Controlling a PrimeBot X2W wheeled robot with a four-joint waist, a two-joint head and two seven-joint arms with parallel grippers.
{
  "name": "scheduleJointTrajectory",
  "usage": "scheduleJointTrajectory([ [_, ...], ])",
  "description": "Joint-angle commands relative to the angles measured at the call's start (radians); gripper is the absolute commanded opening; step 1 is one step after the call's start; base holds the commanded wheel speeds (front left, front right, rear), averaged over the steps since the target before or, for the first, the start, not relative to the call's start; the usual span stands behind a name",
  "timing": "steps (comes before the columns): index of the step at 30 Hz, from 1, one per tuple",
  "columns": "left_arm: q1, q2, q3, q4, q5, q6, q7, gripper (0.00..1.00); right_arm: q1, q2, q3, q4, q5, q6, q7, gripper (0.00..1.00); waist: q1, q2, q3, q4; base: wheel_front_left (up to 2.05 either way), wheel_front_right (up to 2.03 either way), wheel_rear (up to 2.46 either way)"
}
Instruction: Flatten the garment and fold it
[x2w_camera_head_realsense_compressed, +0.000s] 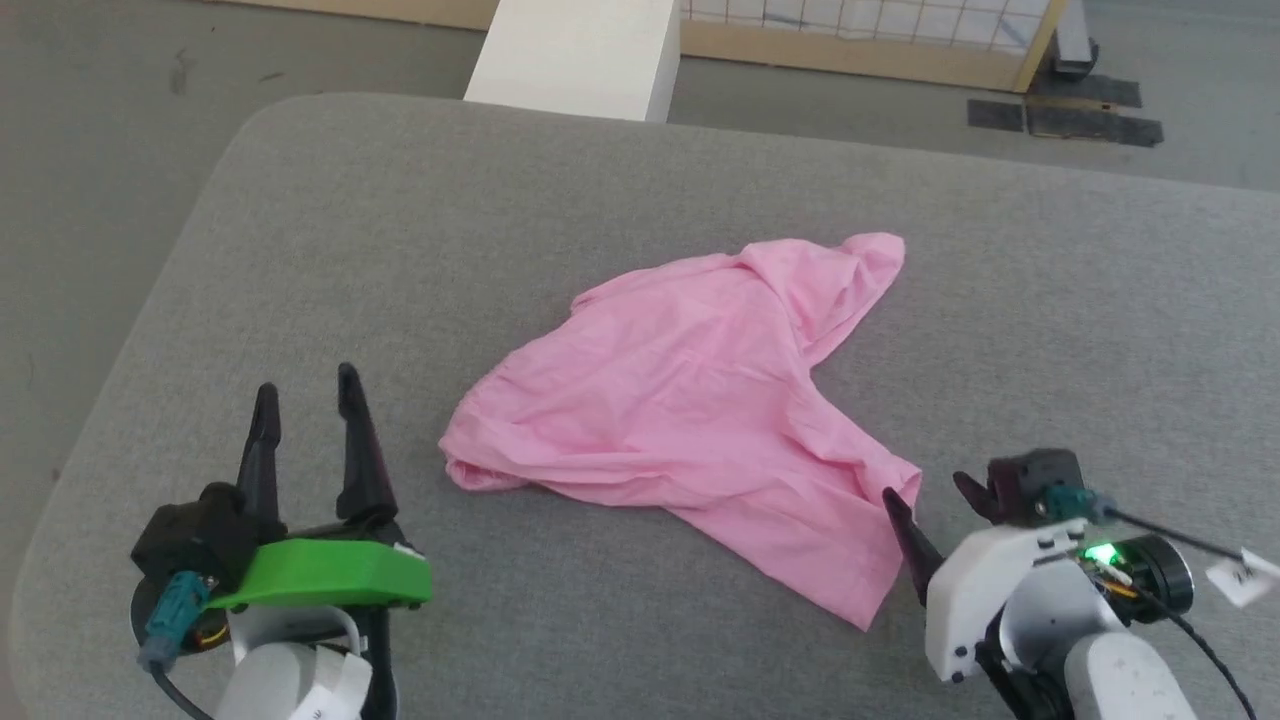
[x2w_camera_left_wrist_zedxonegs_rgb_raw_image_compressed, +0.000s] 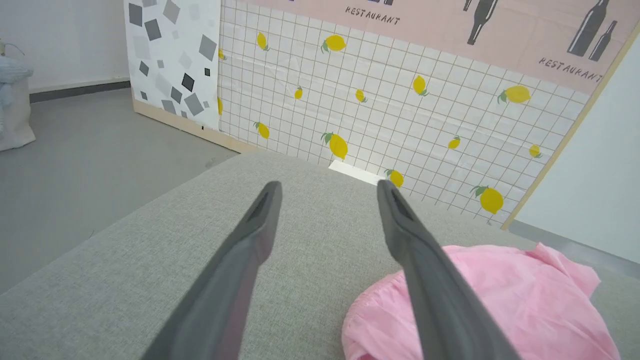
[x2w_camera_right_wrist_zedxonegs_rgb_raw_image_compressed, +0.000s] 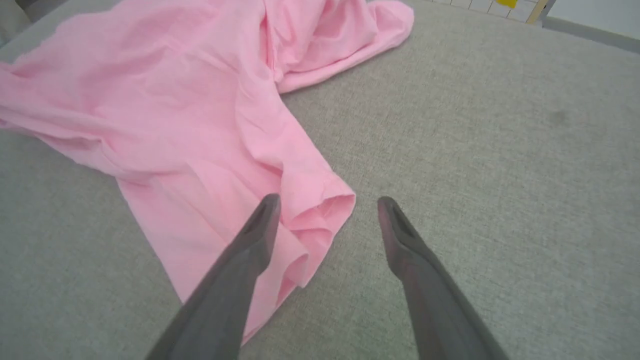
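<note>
Nearest, left pincer (x2w_camera_head_realsense_compressed: 306, 382): its fingers are standing wide apart, gripping nothing, hanging just off the cloth's left edge.
Right pincer (x2w_camera_head_realsense_compressed: 925, 488): its fingers are also spreading apart and are empty, straddling the near right hem; whether a tip is touching the cloth is hard to tell.
Garment (x2w_camera_head_realsense_compressed: 690, 400): the light pink garment is lying mid-table, rumpled and partly spread, with a lobe bunching at the far right and a rolled edge at the left.
Table (x2w_camera_head_realsense_compressed: 400, 250): its grey fabric top is carrying the garment.
Progress: flattening is looking partly done at best. Creases and tucked edges are waiting, and no fold is showing yet.
Hidden: the garment's kind and openings are hard to make out, and its lower layers are lying out of sight.
Farthest: a lemon-print grid panel (x2w_camera_left_wrist_zedxonegs_rgb_raw_image_compressed: 400, 100) is standing beyond the table.
</note>
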Motion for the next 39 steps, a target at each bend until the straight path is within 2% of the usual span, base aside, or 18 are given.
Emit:
scheduleJointTrajectory([
  [1, 0.001, -0.019, 0.016, -0.011, 0.028, -0.025, -0.003, 1.00, -0.037, -0.001, 0.000, 0.010, -0.003, -0.002, 0.039, 1.00, 0.0000, 0.0000, 0.023, 0.022, 0.00, 0.00, 0.00],
  [7, -0.016, -0.072, 0.047, 0.000, 0.090, -0.107, -0.004, 1.00, -0.114, -0.001, 0.010, 0.067, -0.031, -0.002, 0.211, 1.00, 0.0000, 0.0000, 0.058, 0.055, 0.00, 0.00, 0.00],
  [12, -0.027, -0.082, 0.050, 0.020, 0.101, -0.131, -0.004, 1.00, -0.153, -0.001, 0.012, 0.110, -0.061, -0.002, 0.373, 1.00, 0.0000, 0.0000, 0.075, 0.078, 0.00, 0.00, 0.00],
  [13, -0.028, -0.082, 0.047, 0.021, 0.095, -0.130, -0.004, 1.00, -0.158, -0.001, 0.011, 0.112, -0.062, -0.002, 0.398, 0.51, 0.0000, 0.0000, 0.076, 0.081, 0.00, 0.00, 0.00],
  [15, -0.031, -0.083, 0.040, 0.024, 0.082, -0.128, -0.004, 1.00, -0.171, -0.003, 0.003, 0.104, -0.065, -0.002, 0.427, 0.00, 0.0000, 0.0000, 0.077, 0.088, 0.00, 0.00, 0.00],
  [21, -0.041, -0.083, 0.017, 0.034, 0.076, -0.126, -0.004, 1.00, -0.242, -0.016, -0.116, 0.070, -0.109, -0.002, 0.390, 0.00, 0.0000, 0.0000, 0.081, 0.107, 0.00, 0.00, 0.00],
  [27, -0.051, -0.083, -0.005, 0.042, 0.071, -0.126, -0.004, 1.00, -0.363, -0.050, -0.205, 0.089, -0.176, -0.002, 0.304, 0.00, 0.0000, 0.0000, 0.087, 0.127, 0.00, 0.00, 0.00],
  [34, -0.065, -0.083, -0.024, 0.054, 0.067, -0.129, -0.004, 1.00, -0.467, -0.072, -0.239, 0.227, -0.232, -0.002, 0.193, 0.00, 0.0000, 0.0000, 0.098, 0.135, 0.00, 0.00, 0.00],
  [35, -0.065, -0.083, -0.025, 0.056, 0.067, -0.130, -0.004, 1.00, -0.473, -0.070, -0.237, 0.242, -0.231, -0.002, 0.177, 0.43, 0.0000, 0.0000, 0.099, 0.133, 0.00, 0.00, 0.00],
  [36, -0.066, -0.083, -0.025, 0.059, 0.068, -0.131, -0.004, 1.00, -0.478, -0.064, -0.239, 0.260, -0.222, -0.002, 0.157, 0.95, 0.0000, 0.0000, 0.098, 0.127, 0.00, 0.00, 0.00],
  [37, -0.065, -0.083, -0.024, 0.062, 0.069, -0.131, -0.004, 1.00, -0.479, -0.058, -0.242, 0.272, -0.213, -0.002, 0.135, 1.00, 0.0000, 0.0000, 0.096, 0.122, 0.00, 0.00, 0.00],
  [39, -0.063, -0.083, -0.023, 0.067, 0.071, -0.133, -0.004, 1.00, -0.472, -0.048, -0.251, 0.283, -0.197, -0.002, 0.080, 1.00, 0.0000, 0.0000, 0.088, 0.110, 0.00, 0.00, 0.00],
])
